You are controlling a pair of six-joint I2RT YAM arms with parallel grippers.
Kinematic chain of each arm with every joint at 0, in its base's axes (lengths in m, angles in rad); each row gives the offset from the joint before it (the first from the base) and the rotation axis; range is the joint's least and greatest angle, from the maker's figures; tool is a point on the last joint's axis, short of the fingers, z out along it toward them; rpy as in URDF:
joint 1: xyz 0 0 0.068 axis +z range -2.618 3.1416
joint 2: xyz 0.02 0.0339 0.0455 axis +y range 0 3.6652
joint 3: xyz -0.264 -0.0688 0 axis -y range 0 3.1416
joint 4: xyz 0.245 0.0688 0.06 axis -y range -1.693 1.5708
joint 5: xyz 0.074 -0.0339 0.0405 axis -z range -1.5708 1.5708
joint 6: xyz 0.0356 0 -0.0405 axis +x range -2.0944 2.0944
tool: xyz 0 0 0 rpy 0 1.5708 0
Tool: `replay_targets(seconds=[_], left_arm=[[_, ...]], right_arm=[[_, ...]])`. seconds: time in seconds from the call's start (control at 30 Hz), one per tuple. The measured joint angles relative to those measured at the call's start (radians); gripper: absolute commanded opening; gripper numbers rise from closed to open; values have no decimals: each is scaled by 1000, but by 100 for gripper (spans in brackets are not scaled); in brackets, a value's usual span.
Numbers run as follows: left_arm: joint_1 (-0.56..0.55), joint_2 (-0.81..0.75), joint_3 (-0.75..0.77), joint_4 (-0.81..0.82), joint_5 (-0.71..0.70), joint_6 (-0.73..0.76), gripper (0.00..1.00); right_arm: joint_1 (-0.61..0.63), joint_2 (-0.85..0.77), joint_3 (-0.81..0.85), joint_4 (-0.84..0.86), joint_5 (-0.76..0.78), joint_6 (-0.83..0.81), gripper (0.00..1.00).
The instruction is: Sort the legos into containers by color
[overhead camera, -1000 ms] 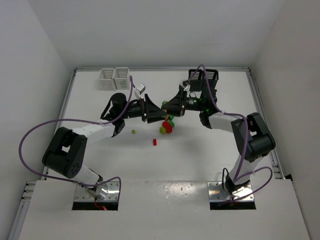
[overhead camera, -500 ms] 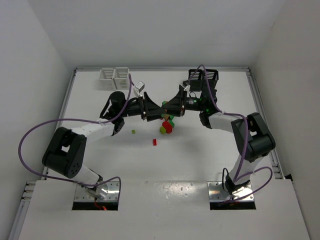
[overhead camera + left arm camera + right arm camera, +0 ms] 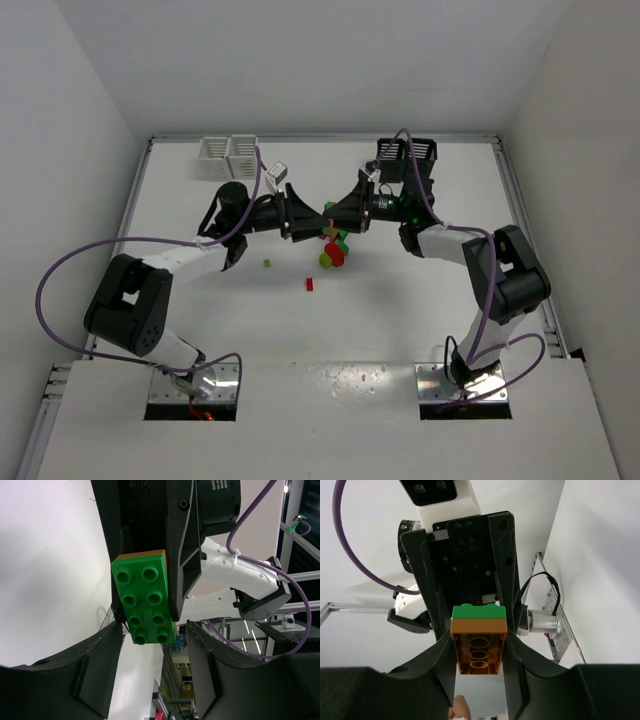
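Observation:
My right gripper [image 3: 479,652] is shut on a joined chunk, an orange brick [image 3: 479,650] with a green brick [image 3: 479,611] on its far side. It is held in the air over the table's middle [image 3: 326,230]. My left gripper [image 3: 152,630] faces it nose to nose. Its jaws are open around the green brick's [image 3: 144,600] studded end; the left finger is at the brick's edge and the right one stands off it. Loose legos lie below: a red, green and yellow-green cluster [image 3: 335,252], a red single [image 3: 309,284] and a yellow-green single [image 3: 266,263].
Two white slatted containers [image 3: 228,152] stand side by side at the back left. Two black containers [image 3: 408,153] stand at the back right, behind the right arm. White walls close the table in on three sides.
The left jaws have narrowed a little around the green brick. The left arm has crept slightly towards the back. The right arm and the loose legos have not moved.

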Motion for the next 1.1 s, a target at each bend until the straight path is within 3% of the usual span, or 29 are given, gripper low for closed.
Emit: replay_targets(seconds=[0.47,0.73,1.0,1.03,1.07,1.1], left_arm=[[5,-3,0,0,17,-3,60],[6,-11,-5,-8,15,2,48],[8,-11,-10,-16,13,-3,25],[8,-12,-10,-17,12,-3,17],[8,-12,-10,-17,12,-3,17],[8,-12,-10,-19,12,-2,10]], right_arm=[[-1,0,-10,-1,0,-7,0],[-7,4,-4,3,-5,-4,0],[-7,5,-4,8,-8,-9,0],[-7,5,-4,8,-8,-11,7],[-7,5,-4,8,-8,-11,7],[-7,5,-4,5,-8,-15,25]])
